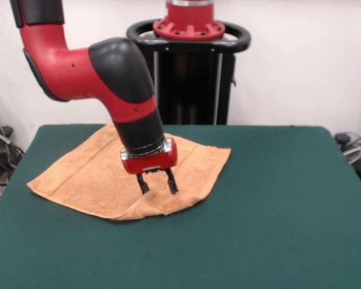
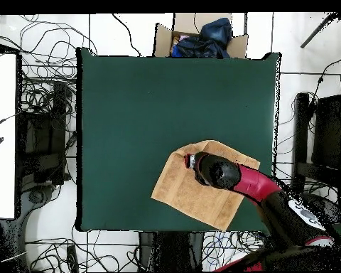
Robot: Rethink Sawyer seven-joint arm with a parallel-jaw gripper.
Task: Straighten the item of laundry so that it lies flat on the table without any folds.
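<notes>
One cloth: a light orange, roughly rectangular terry-cloth towel [image 1: 102, 174] [image 2: 187, 192] with a woven band stripe near its edge, lying directly beneath the gripper on the table.
Table: a large rectangular top covered in dark green felt-like cloth [image 1: 277, 205] [image 2: 145, 114]; most of its bare surface lies to one side of the gripper and on the side away from the arm's base.
Gripper: black two-fingered tool on a red wrist block [image 1: 157, 182] [image 2: 190, 161], pointing down over the towel's near edge in the front view.
Gripper opening: the fingers [image 1: 143, 183] stand apart with a clear gap between them, and nothing sits in that gap.
Gripper contact: the tips are at or just above the towel's surface; whether they touch it cannot be told.
Towel shape: spread out but not flat; just below the gripper in the front view the near edge is doubled over into a thick rolled fold.
Towel spread: from the gripper, the larger share of the cloth runs away to the front view's left, ending in a pointed corner; a shorter part reaches the other way to a corner near the table's far edge.
Arm: red and black [image 1: 108, 72] [image 2: 251, 183], coming down from above the towel, covering part of it in the overhead view.
</notes>
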